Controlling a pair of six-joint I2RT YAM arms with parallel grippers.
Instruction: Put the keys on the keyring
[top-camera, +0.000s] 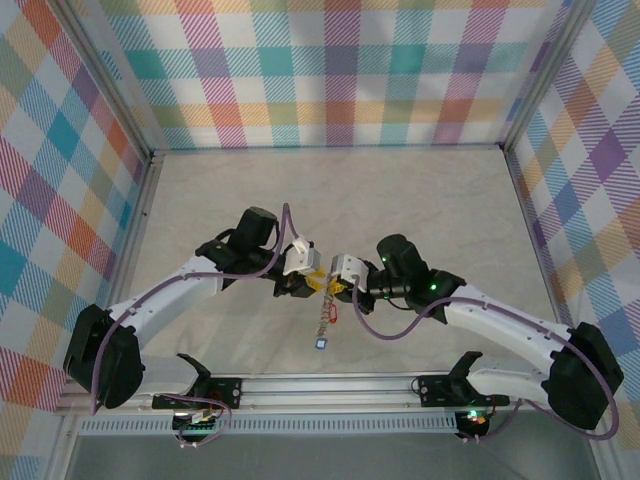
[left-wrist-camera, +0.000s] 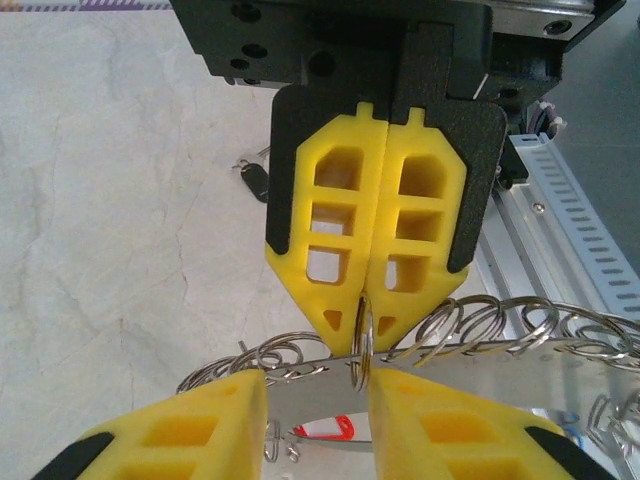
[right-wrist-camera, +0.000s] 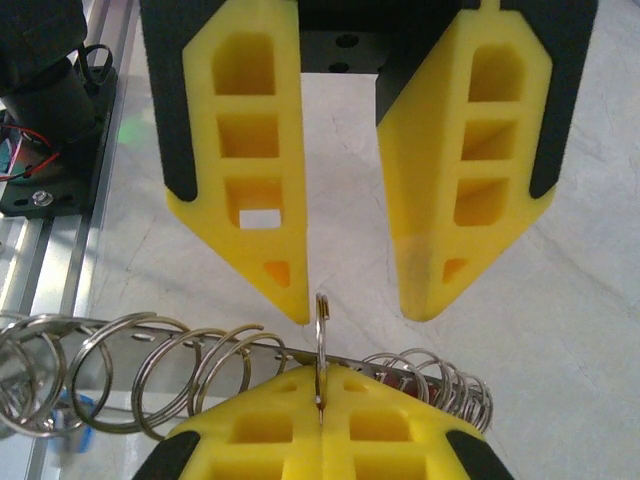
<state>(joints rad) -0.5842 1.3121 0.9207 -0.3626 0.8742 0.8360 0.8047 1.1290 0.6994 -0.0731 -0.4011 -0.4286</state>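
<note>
Keyring (right-wrist-camera: 322, 335) held above pale marbled tabletop (top-camera: 400, 200); plaid walls (top-camera: 340, 70) surround it.

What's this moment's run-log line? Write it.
right gripper shut on keyring | left gripper open astride it | black key on table

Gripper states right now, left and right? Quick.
Left gripper: open, holding nothing, jaws either side of the keyring.
Right gripper: closed on the keyring.
</note>
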